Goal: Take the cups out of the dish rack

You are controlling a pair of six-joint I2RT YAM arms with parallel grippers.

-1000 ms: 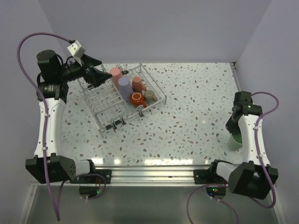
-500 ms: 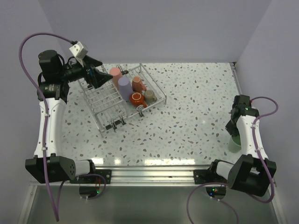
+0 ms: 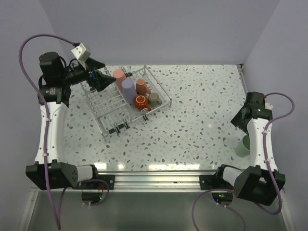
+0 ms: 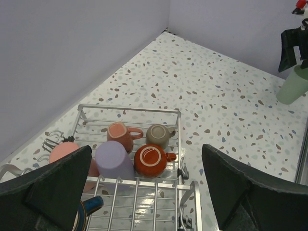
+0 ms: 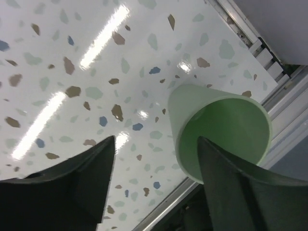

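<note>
- Top view: the dish rack [image 3: 109, 109] sits on the speckled surface [image 3: 192, 120], far left of centre; five cups crowd its far-right section: pink cup [image 3: 119, 77], lavender cup [image 3: 128, 88], salmon cup [image 3: 142, 86], orange-red cup [image 3: 141, 101], beige cup [image 3: 154, 98]
- The left fingers [image 3: 98, 79] hover at the rack's far-left corner, just beside the pink cup, spread wide and empty
- The mint-green cup [image 3: 243, 145] stands alone near the right edge of the surface, well apart from the rack; the right fingers [image 3: 239, 120] hang above it, apart from it
- Left wrist view: the left fingers [image 4: 53, 187] frame the rack [image 4: 130, 110] at full spread, holding nothing; the five cups cluster between them, and a dark blue cup [image 4: 89, 207] peeks from behind the nearer one; the mint-green cup [image 4: 293, 86] shows far off
- Right wrist view: the right fingers [image 5: 72, 187] stand parted; the mint-green cup [image 5: 221, 130] rests upright on the surface, mouth up, near one finger, clear of the other, not gripped
</note>
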